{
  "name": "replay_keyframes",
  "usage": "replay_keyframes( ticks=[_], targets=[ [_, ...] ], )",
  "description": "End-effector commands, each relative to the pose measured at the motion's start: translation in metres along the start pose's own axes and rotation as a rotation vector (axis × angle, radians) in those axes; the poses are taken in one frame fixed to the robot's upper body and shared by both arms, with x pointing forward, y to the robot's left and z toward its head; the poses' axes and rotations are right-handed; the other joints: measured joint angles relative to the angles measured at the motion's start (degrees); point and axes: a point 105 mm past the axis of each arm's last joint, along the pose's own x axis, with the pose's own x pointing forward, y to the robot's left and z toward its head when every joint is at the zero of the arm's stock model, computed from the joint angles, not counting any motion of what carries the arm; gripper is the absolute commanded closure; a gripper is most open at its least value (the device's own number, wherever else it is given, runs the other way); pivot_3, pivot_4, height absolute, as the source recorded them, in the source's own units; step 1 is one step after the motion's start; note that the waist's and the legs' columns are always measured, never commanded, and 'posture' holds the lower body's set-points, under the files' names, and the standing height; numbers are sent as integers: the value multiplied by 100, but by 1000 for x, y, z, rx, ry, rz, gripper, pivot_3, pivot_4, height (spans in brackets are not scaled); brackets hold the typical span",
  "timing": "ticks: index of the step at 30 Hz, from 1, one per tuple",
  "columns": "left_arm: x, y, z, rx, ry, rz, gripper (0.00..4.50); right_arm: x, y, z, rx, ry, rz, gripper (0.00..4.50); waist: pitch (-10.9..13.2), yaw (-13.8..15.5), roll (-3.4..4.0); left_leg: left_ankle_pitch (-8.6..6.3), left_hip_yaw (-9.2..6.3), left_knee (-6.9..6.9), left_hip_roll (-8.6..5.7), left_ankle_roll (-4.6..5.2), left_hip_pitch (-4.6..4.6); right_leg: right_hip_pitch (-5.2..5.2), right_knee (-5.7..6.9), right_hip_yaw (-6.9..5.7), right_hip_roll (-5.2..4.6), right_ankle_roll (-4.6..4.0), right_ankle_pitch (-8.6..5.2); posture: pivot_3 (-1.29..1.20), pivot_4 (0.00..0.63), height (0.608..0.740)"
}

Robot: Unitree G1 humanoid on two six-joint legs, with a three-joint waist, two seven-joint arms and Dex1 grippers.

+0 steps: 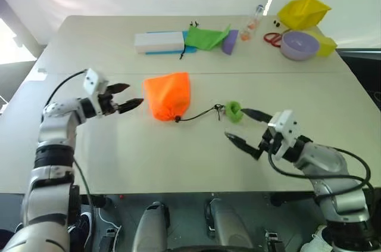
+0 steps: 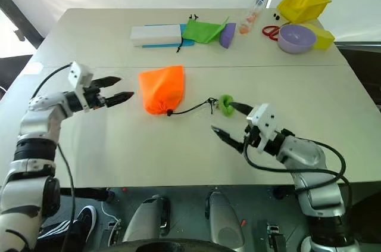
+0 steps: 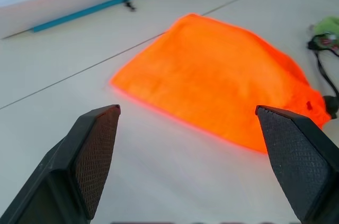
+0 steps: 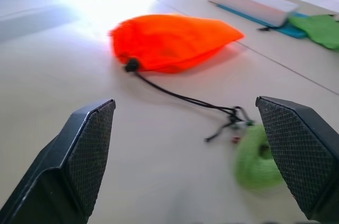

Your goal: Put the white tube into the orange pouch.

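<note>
orange pouch (image 1: pixel 168 95) mid-table, cinched shut, cord trailing to green toggle (image 1: pixel 233 111). white tube unseen, likely inside. left gripper (image 1: pixel 126 95) and right gripper (image 1: pixel 247 127) both spread, empty. looks done; next: confirm.

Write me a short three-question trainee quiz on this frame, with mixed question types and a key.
1. True or false: the left gripper is shut on the orange pouch.
2. What does the pouch's black cord end in? A) a lime-green toggle B) a red bead C) a metal ring
3. Fill in: the pouch's neck is drawn ____.

Key
1. False. Both the left gripper and the right gripper stand open and apart from the pouch, holding nothing.
2. A, the lime-green toggle, lying on the table near the right gripper.
3. Closed. The neck is cinched where the cord leaves it; no white tube can be seen outside the pouch.
</note>
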Motion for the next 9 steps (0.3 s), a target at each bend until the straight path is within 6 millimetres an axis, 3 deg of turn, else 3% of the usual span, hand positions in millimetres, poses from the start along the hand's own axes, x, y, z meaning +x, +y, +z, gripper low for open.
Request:
replay_keyframes(
  ticks=[1, 9],
  targets=[
    [-29, 20, -1, 28, -18, 156, 131, -7, 3, 3, -31, -7, 30, 61, 0, -2, 0, 0, 2, 5, -2, 0, 14, 17, -4, 0, -6, -4, 2, 0, 150, 740],
    [-51, 24, -19, 11, -19, 247, 131, -16, -2, -21, -12, 65, 13, 61, -5, 18, -8, -1, 12, 25, -1, -8, 24, 34, -13, -5, -28, -31, 18, 0, 150, 740]
  ],
)
